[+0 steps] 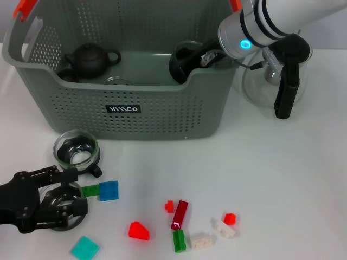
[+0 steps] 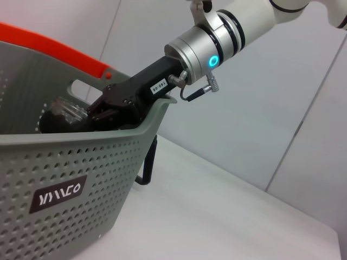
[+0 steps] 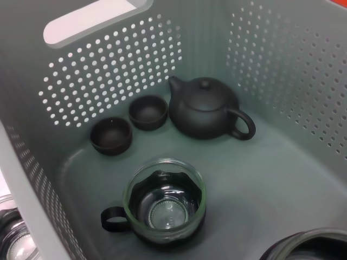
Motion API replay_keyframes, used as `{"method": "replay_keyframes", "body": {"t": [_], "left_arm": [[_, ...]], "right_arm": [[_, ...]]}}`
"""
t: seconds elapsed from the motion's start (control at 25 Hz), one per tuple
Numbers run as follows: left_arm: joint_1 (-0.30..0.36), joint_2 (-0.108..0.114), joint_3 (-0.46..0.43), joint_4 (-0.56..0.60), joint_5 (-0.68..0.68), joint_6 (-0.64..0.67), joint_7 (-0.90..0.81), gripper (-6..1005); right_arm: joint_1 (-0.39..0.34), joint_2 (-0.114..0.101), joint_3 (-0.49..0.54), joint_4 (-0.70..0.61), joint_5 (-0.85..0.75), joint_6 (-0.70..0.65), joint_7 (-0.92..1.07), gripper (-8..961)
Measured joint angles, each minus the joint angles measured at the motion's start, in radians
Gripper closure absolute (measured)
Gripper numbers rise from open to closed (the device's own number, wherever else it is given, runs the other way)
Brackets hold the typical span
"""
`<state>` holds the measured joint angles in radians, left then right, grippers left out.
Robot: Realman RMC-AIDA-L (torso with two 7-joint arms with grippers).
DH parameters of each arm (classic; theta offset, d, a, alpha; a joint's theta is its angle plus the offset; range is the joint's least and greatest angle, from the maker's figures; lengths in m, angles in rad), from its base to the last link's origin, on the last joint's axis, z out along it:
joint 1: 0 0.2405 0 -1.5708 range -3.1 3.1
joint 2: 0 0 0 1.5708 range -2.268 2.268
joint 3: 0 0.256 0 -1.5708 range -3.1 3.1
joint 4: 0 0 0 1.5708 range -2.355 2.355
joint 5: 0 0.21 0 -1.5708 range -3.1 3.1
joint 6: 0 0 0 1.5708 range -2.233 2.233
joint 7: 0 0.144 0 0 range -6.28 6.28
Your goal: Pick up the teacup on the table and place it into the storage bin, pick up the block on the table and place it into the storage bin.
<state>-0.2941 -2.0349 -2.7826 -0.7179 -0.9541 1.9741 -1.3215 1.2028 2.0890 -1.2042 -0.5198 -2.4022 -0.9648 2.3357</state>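
The grey-green storage bin (image 1: 162,114) stands at the back of the table. My right arm reaches over the bin's right wall, and my right gripper (image 2: 100,111) is inside it, shut on a glass teacup (image 2: 65,110) with a dark liner, held above the floor. That held teacup's rim (image 3: 303,246) shows in the right wrist view. Another glass teacup (image 1: 76,149) stands on the table in front of the bin. My left gripper (image 1: 73,192) lies low at the front left, open, its fingers over a third teacup (image 1: 64,212). Loose blocks, such as the blue one (image 1: 108,190), lie nearby.
In the bin are a black teapot (image 3: 203,108), two small dark cups (image 3: 111,134) and a glass cup (image 3: 165,203). A clear glass pot with a black handle (image 1: 286,92) stands right of the bin. Red (image 1: 139,230), green (image 1: 179,241), teal (image 1: 85,247) and white (image 1: 200,241) blocks lie in front.
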Motion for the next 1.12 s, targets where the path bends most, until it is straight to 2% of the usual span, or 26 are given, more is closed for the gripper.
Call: {"method": "replay_keyframes", "body": {"t": [0.6, 0.84, 1.12], "left_arm": [[0.003, -0.001, 0.0, 0.0, 0.0, -0.002, 0.001, 134], [0.003, -0.001, -0.001, 0.0, 0.0, -0.002, 0.002, 134], [0.003, -0.001, -0.007, 0.0, -0.003, -0.001, 0.002, 134]], "right_arm": [[-0.002, 0.002, 0.0, -0.01, 0.0, -0.016, 0.0, 759], [-0.013, 0.005, 0.0, -0.047, 0.002, -0.024, -0.007, 521], [-0.116, 0.009, 0.001, -0.249, 0.083, -0.051, -0.026, 411]]}}
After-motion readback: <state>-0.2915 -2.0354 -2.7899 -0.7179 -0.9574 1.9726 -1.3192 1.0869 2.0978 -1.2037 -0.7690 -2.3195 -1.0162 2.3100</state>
